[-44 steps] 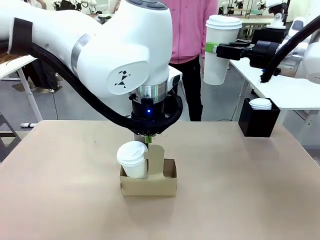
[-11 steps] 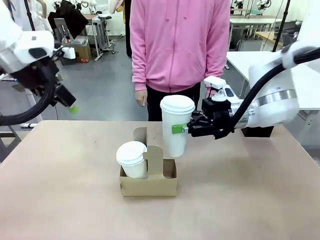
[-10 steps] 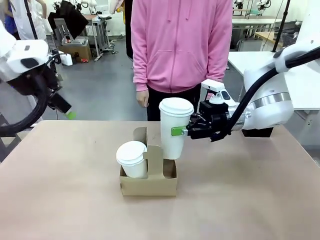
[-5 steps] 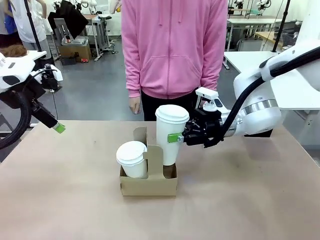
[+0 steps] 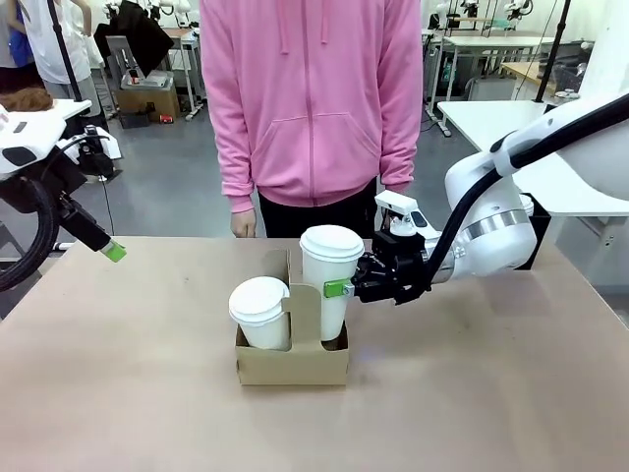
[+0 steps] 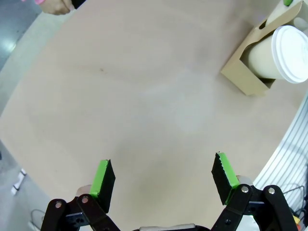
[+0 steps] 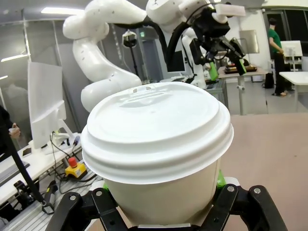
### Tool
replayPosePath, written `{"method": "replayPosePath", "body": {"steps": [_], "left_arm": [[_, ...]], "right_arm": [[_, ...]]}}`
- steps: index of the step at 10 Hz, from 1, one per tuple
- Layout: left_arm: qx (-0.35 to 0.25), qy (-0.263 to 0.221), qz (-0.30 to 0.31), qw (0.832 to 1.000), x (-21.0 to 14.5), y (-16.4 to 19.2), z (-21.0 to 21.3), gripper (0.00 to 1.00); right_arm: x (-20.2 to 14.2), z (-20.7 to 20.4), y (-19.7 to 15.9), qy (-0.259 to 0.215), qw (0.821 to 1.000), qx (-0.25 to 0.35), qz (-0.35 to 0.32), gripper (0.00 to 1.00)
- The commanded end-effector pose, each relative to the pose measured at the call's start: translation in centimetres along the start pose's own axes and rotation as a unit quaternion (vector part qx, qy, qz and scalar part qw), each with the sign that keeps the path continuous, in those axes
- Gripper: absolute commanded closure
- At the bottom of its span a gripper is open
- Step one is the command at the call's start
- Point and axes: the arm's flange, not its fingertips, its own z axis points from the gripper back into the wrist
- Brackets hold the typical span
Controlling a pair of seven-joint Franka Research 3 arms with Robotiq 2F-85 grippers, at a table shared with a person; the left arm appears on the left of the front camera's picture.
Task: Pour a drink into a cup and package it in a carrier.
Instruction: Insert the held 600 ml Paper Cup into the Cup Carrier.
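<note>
The right gripper point(image 5: 346, 286) is clamped on a tall white lidded cup point(image 5: 329, 278), holding it by its side with a green pad pressed against the paper wall. The cup is being lowered upright, with its bottom at the mouth of the right-hand compartment of the brown cardboard carrier point(image 5: 292, 364), just beside the carrier's tall central handle tab. In the right wrist view the same cup point(image 7: 159, 154) sits between the gripper's fingers point(image 7: 159, 211), its white lid close to the camera. Another white lidded cup point(image 5: 260, 313) sits in the carrier's left-hand compartment, leaning a little to the left. The carrier rests near the middle of the tan table point(image 5: 491, 393). The left gripper point(image 5: 106, 248) hangs above the table's far left edge, well apart from the carrier; in the left wrist view its jaws point(image 6: 163, 179) are spread wide with nothing between them, over bare tabletop, and the carrier point(image 6: 245, 79) with the other cup point(image 6: 284, 55) lies far off. A person in a pink hoodie point(image 5: 314, 98) stands at the far side of the table, arms down.
</note>
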Motion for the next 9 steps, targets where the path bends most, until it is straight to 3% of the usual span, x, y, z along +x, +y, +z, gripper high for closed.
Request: {"method": "replayPosePath", "body": {"steps": [1, 9], "left_arm": [[0.002, -0.002, -0.001, 1.0, -0.1, 0.1, 0.1, 0.0], [0.002, -0.002, -0.001, 1.0, -0.1, 0.1, 0.1, 0.0]], "right_arm": [[-0.7, 0.3, -0.9, 0.02, 1.0, 0.012, 0.021, 0.19], [-4.8, -0.3, -1.5, 0.047, 0.997, 0.067, 0.014, 0.19]]}}
